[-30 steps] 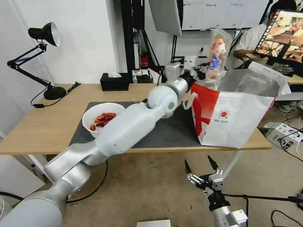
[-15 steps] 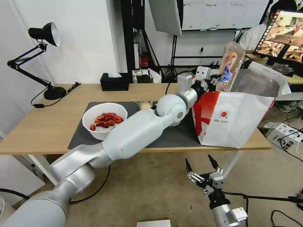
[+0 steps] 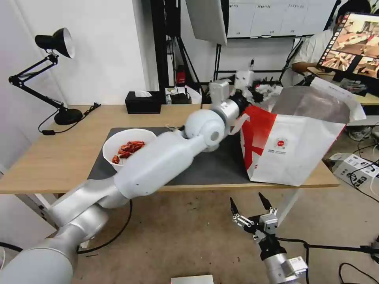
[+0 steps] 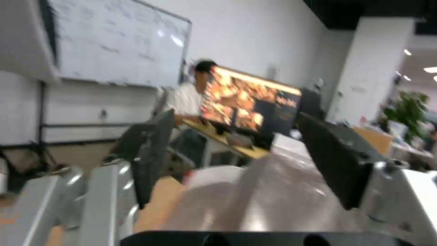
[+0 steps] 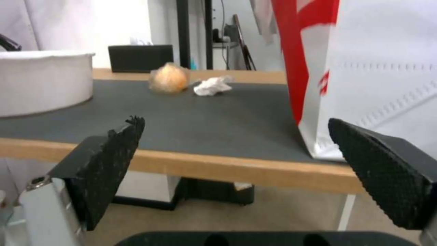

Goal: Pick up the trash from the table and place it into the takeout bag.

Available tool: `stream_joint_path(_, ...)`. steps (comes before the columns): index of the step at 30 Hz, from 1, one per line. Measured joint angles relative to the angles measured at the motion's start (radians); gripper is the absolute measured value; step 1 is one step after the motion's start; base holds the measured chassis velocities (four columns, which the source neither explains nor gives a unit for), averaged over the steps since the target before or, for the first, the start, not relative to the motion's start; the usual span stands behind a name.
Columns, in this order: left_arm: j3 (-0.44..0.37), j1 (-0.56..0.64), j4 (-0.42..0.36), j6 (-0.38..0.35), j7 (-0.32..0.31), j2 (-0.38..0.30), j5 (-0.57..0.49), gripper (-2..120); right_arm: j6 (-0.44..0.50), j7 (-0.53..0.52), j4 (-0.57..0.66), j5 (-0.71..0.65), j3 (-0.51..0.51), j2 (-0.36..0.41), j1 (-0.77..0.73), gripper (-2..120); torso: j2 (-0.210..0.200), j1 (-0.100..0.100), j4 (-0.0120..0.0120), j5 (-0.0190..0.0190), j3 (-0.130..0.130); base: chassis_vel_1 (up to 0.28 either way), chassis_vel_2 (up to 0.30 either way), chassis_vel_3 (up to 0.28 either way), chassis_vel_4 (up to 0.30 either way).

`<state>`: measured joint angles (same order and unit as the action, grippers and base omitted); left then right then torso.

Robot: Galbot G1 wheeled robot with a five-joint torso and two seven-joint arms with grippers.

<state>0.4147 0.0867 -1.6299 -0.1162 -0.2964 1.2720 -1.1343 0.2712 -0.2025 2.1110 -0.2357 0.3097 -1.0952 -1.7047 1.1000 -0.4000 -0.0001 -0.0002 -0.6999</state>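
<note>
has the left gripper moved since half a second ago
Yes. The left gripper, open, now sits higher against the takeout bag, near its rim, and slightly toward the black tissue box; the clear tray it held up is gone from it.

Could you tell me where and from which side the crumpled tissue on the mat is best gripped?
Probably from straight above, pinching across the middle of the crumpled tissue. It lies low and loose on the mat, beside the small beige bag, so a side approach might nudge either.
</note>
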Motion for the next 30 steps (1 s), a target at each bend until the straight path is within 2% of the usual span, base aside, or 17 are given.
stream_joint_path(1,-0.016,0.028,-0.045,0.019,-0.01,-0.06,0.001,86,-0.002,-0.001,0.002,-0.001,-0.002,0.003,0.005,100,0.0,0.0,0.0001,-0.0001,0.0,0.0,0.0,0.0,0.0)
stream_joint_path(3,-0.024,0.044,-0.067,0.022,-0.013,-0.087,0.001,89,-0.002,-0.002,0.002,-0.002,-0.003,0.003,0.007,100,0.0,0.0,0.0002,-0.0001,0.0,0.0,0.0,0.0,0.0)
stream_joint_path(6,-0.084,0.156,-0.19,0.027,-0.014,-0.251,0.03,99,0.0,-0.015,0.01,-0.003,-0.012,0.01,0.017,100,0.0,0.0,0.0,-0.0004,0.0,0.0,0.0,0.0,0.0)
stream_joint_path(8,-0.099,0.18,-0.208,0.028,-0.01,-0.278,0.044,99,0.001,-0.017,0.013,-0.003,-0.014,0.01,0.019,100,0.0,0.0,0.0002,-0.0003,0.0,0.0,0.0,0.0,0.0)
stream_joint_path(10,-0.198,0.331,-0.265,0.056,0.035,-0.39,0.138,100,0.004,-0.02,0.021,-0.007,-0.021,0.013,0.029,100,0.0,0.0,0.0005,-0.0004,0.0,0.0,0.0,0.0,0.0)
stream_joint_path(11,-0.198,0.331,-0.265,0.056,0.035,-0.39,0.138,100,0.004,-0.02,0.021,-0.007,-0.021,0.013,0.029,100,0.0,0.0,0.0005,-0.0004,0.0,0.0,0.0,0.0,0.0)
stream_joint_path(12,-0.232,0.386,-0.273,0.072,0.051,-0.415,0.173,100,0.004,-0.021,0.023,-0.007,-0.024,0.013,0.034,100,0.0,0.0,0.0003,-0.0005,0.0,0.0,0.0,0.0,0.0)
stream_joint_path(14,-0.371,0.571,-0.303,0.1,0.097,-0.463,0.271,100,0.004,-0.022,0.029,-0.008,-0.034,0.016,0.047,100,0.0,0.0,0.0003,-0.0003,0.0,0.0,0.0,0.0,0.0)
stream_joint_path(15,-0.371,0.571,-0.303,0.1,0.097,-0.463,0.271,100,0.004,-0.022,0.029,-0.008,-0.034,0.016,0.047,100,0.0,0.0,0.0003,-0.0003,0.0,0.0,0.0,0.0,0.0)
stream_joint_path(16,-0.457,0.692,-0.329,0.116,0.107,-0.473,0.312,100,0.003,-0.022,0.031,-0.008,-0.039,0.019,0.053,100,0.0,0.0,0.0005,0.0,0.0,0.0,0.0,0.0,0.0)
stream_joint_path(18,-0.535,0.828,-0.351,0.146,0.109,-0.466,0.372,100,0.003,-0.022,0.033,-0.008,-0.04,0.021,0.054,100,0.0,0.0,0.0005,-0.0003,0.0,0.0,0.0,0.0,0.0)
stream_joint_path(19,-0.535,0.828,-0.351,0.146,0.109,-0.466,0.372,100,0.003,-0.022,0.033,-0.008,-0.04,0.021,0.054,100,0.0,0.0,0.0005,-0.0003,0.0,0.0,0.0,0.0,0.0)
stream_joint_path(22,-0.653,1.021,-0.371,0.196,0.127,-0.429,0.502,100,0.003,-0.022,0.038,-0.015,-0.035,0.021,0.064,100,0.0,0.0,0.0001,-0.0002,0.0,0.0,0.0,0.0,0.0)
stream_joint_path(23,-0.653,1.021,-0.371,0.196,0.127,-0.429,0.502,100,0.003,-0.022,0.038,-0.015,-0.035,0.021,0.064,100,0.0,0.0,0.0001,-0.0002,0.0,0.0,0.0,0.0,0.0)
stream_joint_path(26,-0.765,1.169,-0.4,0.224,0.142,-0.382,0.581,100,0.001,-0.023,0.041,-0.025,-0.031,0.021,0.076,100,0.0,0.0,0.0,0.0,0.0,0.0,0.0,0.0,0.0)
stream_joint_path(27,-0.765,1.169,-0.4,0.224,0.142,-0.382,0.581,100,0.001,-0.023,0.041,-0.025,-0.031,0.021,0.076,100,0.0,0.0,0.0,0.0,0.0,0.0,0.0,0.0,0.0)
stream_joint_path(30,-0.857,1.272,-0.439,0.231,0.147,-0.341,0.611,100,-0.002,-0.023,0.04,-0.032,-0.031,0.021,0.087,100,0.0,0.0,0.0,0.0002,0.0,0.0,0.0,0.0,0.0)
